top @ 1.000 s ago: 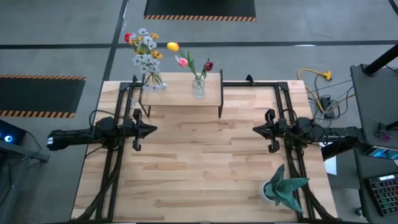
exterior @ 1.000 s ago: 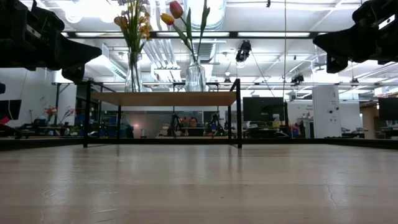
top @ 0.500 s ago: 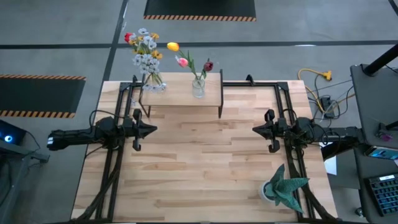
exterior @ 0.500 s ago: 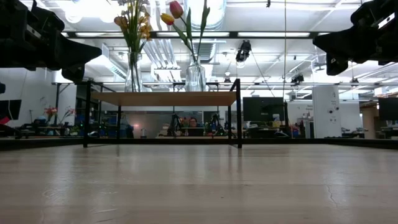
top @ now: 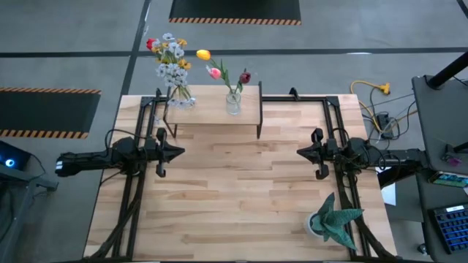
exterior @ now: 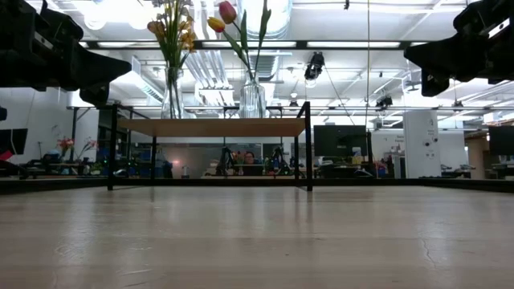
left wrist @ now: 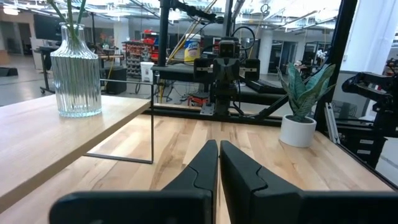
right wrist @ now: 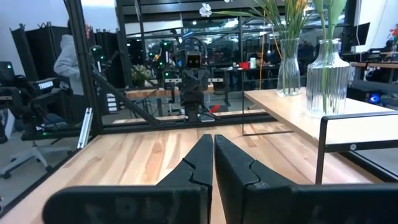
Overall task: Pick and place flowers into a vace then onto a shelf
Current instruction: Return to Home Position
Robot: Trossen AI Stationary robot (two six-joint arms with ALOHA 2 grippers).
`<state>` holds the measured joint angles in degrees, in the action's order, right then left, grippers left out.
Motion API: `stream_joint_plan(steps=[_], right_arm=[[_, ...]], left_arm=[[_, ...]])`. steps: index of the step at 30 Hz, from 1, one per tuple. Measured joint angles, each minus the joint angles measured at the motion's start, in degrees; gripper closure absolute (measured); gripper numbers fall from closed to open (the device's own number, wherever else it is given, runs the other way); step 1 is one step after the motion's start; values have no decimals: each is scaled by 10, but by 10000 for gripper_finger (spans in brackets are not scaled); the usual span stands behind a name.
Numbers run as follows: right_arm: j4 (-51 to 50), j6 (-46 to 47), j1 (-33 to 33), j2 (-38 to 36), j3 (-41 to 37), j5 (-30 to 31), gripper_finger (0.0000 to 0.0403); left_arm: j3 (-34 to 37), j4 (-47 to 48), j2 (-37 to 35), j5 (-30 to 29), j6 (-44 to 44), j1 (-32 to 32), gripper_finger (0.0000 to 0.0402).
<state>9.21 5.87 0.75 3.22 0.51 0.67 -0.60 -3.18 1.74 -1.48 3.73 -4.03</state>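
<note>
Two clear ribbed glass vases stand on the shelf (top: 213,109) at the table's far edge. The left vase (top: 180,95) holds white blooms, a red tulip and a yellow sprig (top: 170,57). The right vase (top: 233,101) holds pink, yellow-orange and maroon tulips (top: 216,71). Both vases show in the low view (exterior: 172,92) (exterior: 252,98). My left gripper (top: 181,152) hovers shut over the table's left side, pointing right (left wrist: 217,147). My right gripper (top: 300,152) hovers shut over the right side, pointing left (right wrist: 213,140).
A green spiky plant in a white pot (top: 333,219) stands near the table's near right corner. Black frame rails (top: 139,139) run along both sides of the tabletop. Bare wood (top: 241,190) lies between the two grippers. A person in a grey hood (right wrist: 67,56) stands beyond the table.
</note>
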Motion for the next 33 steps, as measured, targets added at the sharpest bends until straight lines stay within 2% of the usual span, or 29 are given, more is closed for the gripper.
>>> stream_joint_plan(steps=[33], right_arm=[[0,6,0,0,0,0,394]], left_arm=[[0,0,0,0,0,0,401]])
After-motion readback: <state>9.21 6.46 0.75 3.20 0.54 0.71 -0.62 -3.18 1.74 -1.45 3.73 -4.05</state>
